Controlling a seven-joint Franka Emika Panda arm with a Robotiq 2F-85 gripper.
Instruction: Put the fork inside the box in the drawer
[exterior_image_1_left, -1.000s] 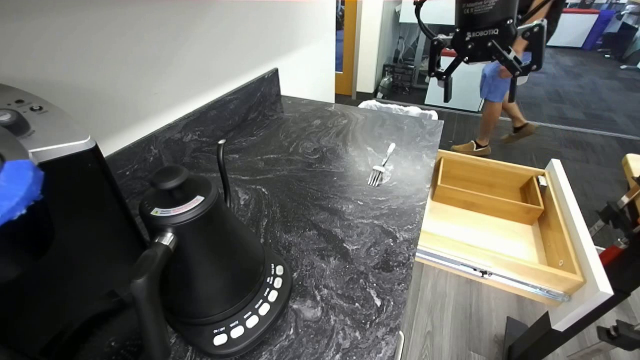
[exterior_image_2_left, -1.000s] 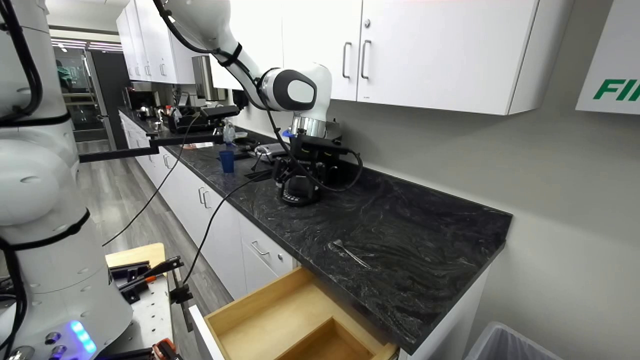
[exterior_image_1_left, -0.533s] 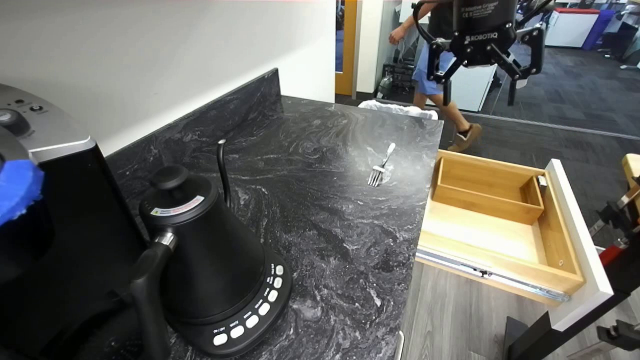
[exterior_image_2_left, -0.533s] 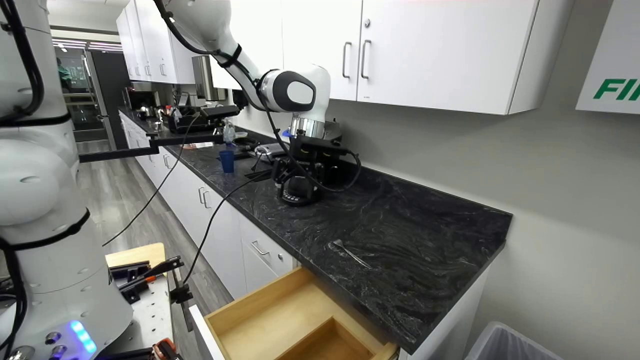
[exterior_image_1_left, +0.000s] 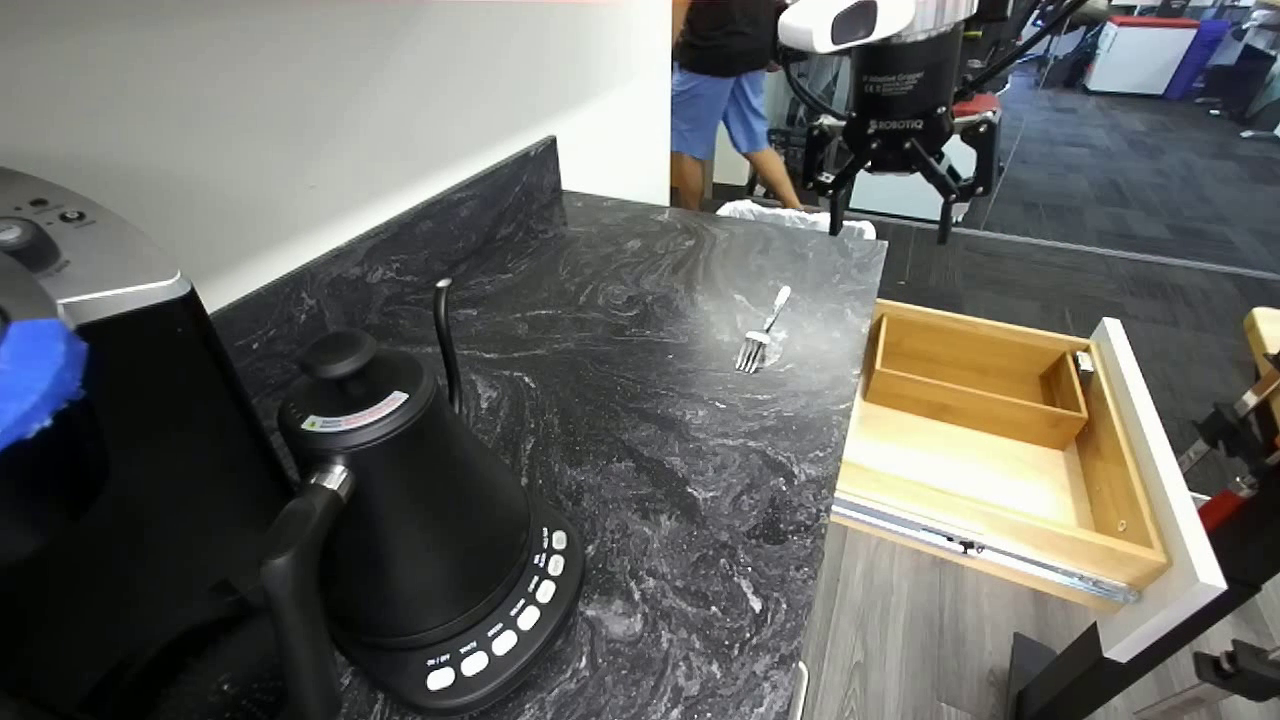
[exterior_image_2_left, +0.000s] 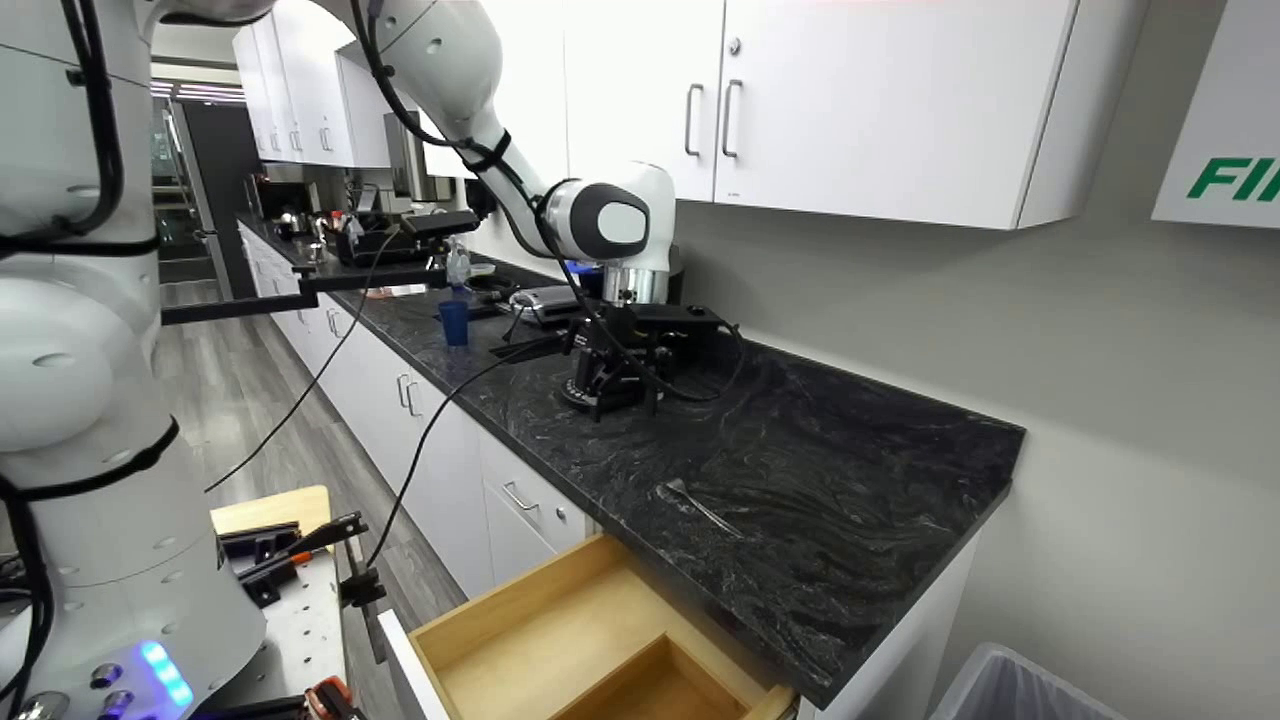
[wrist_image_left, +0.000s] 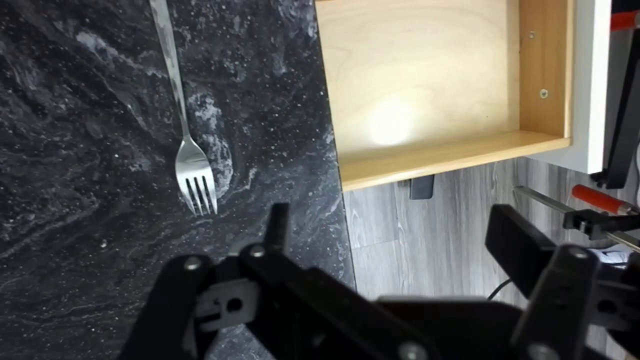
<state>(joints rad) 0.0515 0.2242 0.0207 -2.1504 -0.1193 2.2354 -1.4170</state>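
The silver fork lies flat on the dark counter, tines toward the kettle side. It also shows in an exterior view and at the upper left of the wrist view. The drawer is pulled open beside the counter and also shows in the wrist view. The box sits inside the drawer at one end and looks empty; it also shows in an exterior view. My gripper is open and empty, above the counter edge. In the wrist view its fingers straddle that edge, below and right of the fork.
A black kettle stands on the counter beside a coffee machine. White cabinets hang above the counter. A bin stands past the counter's end. Clamps lie beyond the drawer front.
My gripper has moved lower and toward the counter, left and down in an exterior view. It stays open. A person in the background has walked left. The fork, box and drawer have not moved.
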